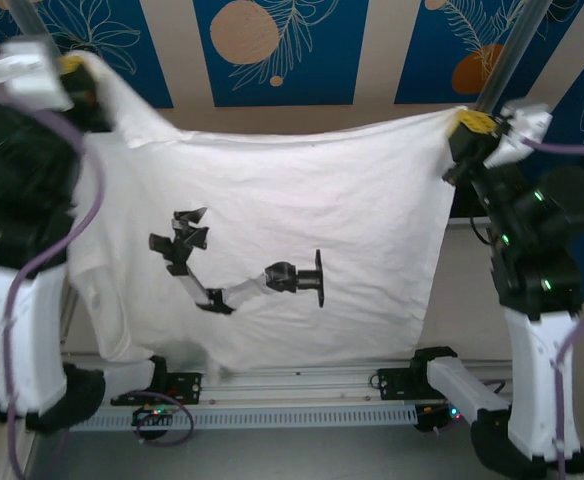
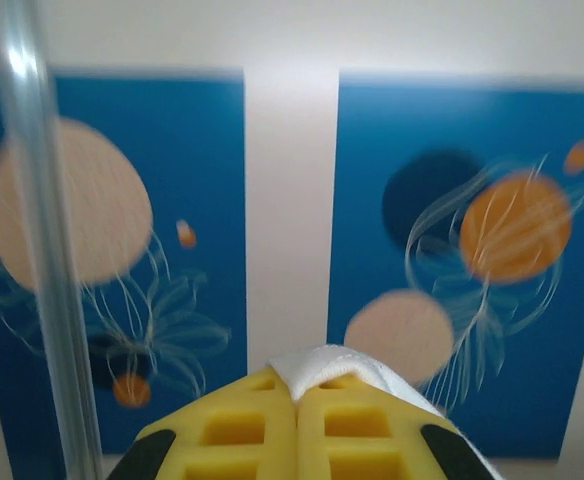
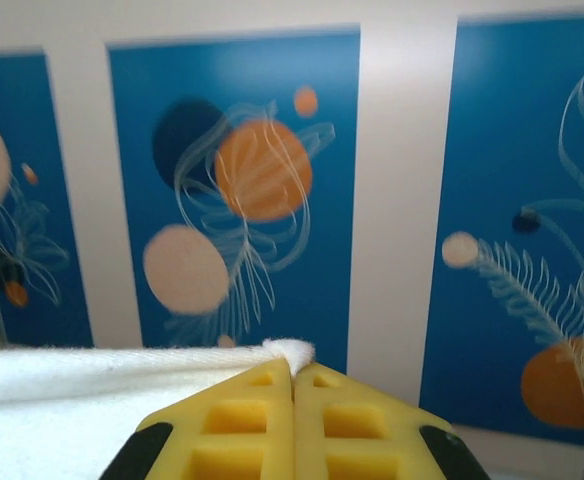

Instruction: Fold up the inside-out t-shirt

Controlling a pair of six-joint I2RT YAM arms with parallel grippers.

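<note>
Blue jellyfish wall panels (image 1: 272,50) hang behind the inside-out t-shirt (image 1: 302,200), which is spread in the air like a curtain. Thin, limp and light, it probably handles best by its corners. Raised arms flank it, and the left gripper (image 1: 72,68) and right gripper (image 1: 472,122) each pinch a top corner.

The inside-out t-shirt (image 1: 302,200) is showing plain white throughout, with a black-and-white jointed shape (image 1: 237,275) appearing across its middle. The left gripper (image 2: 297,390) and right gripper (image 3: 292,375) are presenting yellow fingers with black corner patches; the arms (image 1: 537,370) are reading white and black, and the cables (image 1: 572,149) purple. The wall panels (image 3: 242,170) are displaying deep blue grounds carrying orange, peach and navy discs with fine white jellyfish and frond line-work, parted by cream strips (image 3: 402,190).
</note>
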